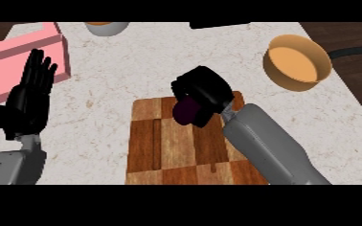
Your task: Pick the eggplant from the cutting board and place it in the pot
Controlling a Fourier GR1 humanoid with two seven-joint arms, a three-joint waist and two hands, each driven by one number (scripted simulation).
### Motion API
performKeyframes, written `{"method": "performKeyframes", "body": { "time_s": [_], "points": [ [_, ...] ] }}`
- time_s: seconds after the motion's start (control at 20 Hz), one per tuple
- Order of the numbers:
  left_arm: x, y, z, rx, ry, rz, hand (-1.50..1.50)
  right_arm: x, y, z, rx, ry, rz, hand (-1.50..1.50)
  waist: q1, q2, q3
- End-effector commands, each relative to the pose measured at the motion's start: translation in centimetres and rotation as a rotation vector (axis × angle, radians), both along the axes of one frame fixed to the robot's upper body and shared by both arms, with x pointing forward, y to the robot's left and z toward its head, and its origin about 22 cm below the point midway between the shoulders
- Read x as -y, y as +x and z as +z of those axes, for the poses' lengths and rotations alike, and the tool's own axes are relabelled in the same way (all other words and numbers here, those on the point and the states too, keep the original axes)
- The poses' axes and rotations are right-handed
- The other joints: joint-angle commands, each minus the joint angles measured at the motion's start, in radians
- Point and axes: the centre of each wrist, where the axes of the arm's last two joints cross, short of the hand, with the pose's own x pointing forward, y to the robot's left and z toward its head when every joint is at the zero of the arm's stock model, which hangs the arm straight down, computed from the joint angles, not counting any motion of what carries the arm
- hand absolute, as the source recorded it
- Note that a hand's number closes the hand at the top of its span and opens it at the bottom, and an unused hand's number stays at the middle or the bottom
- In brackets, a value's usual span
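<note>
Wood, stone and matt surfaces around the board

The rectangular wooden cutting board [180,148] shows brown patchwork grain with a dull sheen, lying on a pale speckled stone-like counter [141,67]. On it, the dark purple eggplant [188,110] looks smooth. Right of the board, the round tan pot [297,62] appears matt; left, the pink box [35,52] looks plain and matt.

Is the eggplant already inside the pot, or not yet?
Not yet. The eggplant is over the cutting board, with the right robot hand curled around it; the pot looks empty.
</note>
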Motion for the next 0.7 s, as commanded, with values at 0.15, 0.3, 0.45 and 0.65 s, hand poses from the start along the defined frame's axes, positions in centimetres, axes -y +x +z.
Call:
{"method": "performKeyframes", "body": {
  "time_s": [0.15,0.3,0.45,0.65],
  "points": [
    [-0.5,-0.9,0.1,0.004,0.005,0.02,0.0,4.6,-1.1,7.9,0.219,0.211,-0.386,1.5,-0.002,0.002,0.001],
    [0.5,-1.1,-0.6,-0.011,-0.009,-0.013,0.0,6.5,-3.0,11.3,0.316,0.265,-0.491,1.5,0.012,0.012,0.001],
    [0.2,-1.1,0.2,0.029,-0.008,-0.032,0.0,10.6,-5.4,13.8,0.363,0.308,-0.597,1.5,0.039,0.027,0.003],
    [0.8,0.3,2.3,0.046,0.01,-0.073,0.0,15.1,-9.2,16.7,0.371,0.257,-0.709,1.5,0.073,0.043,0.003]
  ]
}}
